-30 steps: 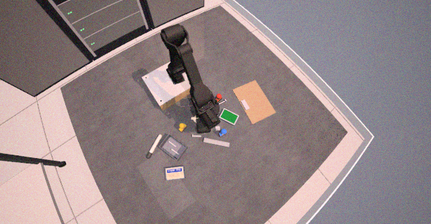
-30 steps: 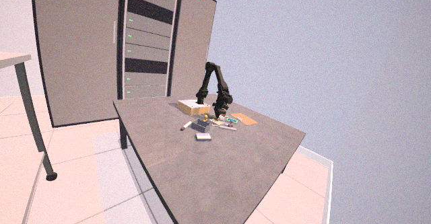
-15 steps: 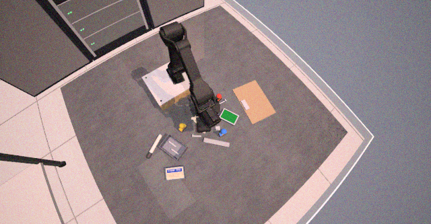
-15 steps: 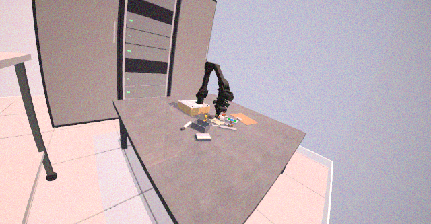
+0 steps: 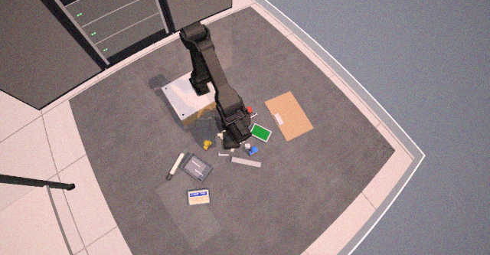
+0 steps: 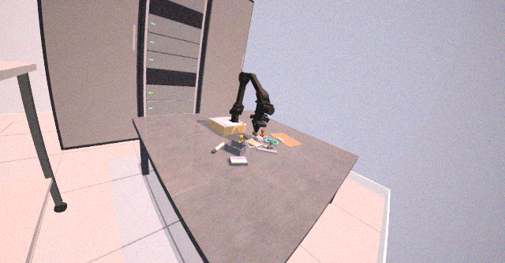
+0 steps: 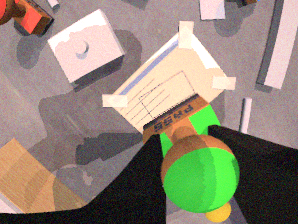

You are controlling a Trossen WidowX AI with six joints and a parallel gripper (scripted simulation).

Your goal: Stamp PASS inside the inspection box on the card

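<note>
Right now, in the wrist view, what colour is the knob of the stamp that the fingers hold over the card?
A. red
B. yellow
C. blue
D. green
D: the stamp gripped between the black fingers has a bright green round knob, and its base sits over the taped card.

The stamp stands over the taped card.
</note>
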